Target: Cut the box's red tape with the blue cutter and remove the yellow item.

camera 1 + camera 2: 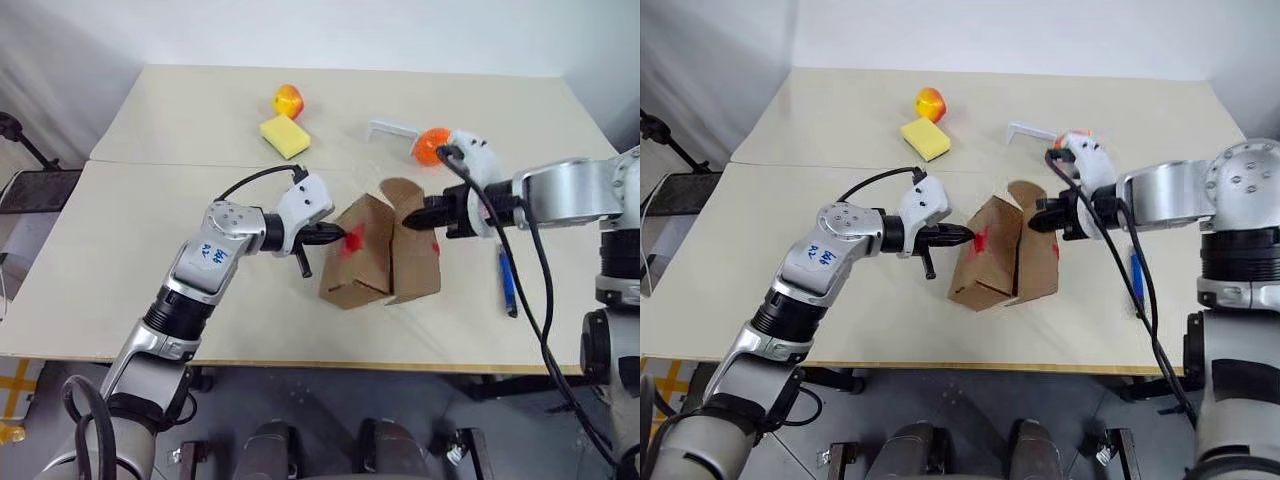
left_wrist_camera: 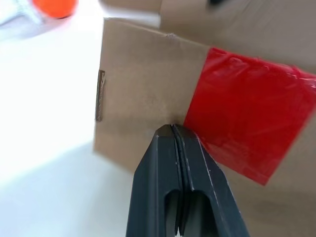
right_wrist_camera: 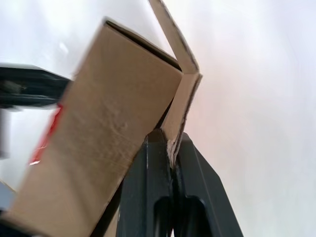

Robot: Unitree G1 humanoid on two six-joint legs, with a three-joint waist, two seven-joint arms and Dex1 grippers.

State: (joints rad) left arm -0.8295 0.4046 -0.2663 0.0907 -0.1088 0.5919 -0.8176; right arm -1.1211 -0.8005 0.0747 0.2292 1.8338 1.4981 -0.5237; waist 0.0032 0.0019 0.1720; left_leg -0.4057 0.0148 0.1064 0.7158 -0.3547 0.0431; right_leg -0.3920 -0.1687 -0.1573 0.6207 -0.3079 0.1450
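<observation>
**A:** What's on the pale worktop [image 1: 150,260]?

**B:** The box [image 1: 380,255] stands mid-worktop, split open. My left gripper [image 1: 335,236], shut and empty, presses its side at the red tape [image 1: 355,240]. My right gripper [image 1: 412,219] is pinched on a flap.

**A:** And the rest?

**B:** The blue cutter [image 1: 508,282] lies to the right, so I judge the cutting done. I can see the yellow item.

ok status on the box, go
Left gripper shut, tips against box beside red tape. Right gripper shut on a flap. Cutter idle on table.
</observation>
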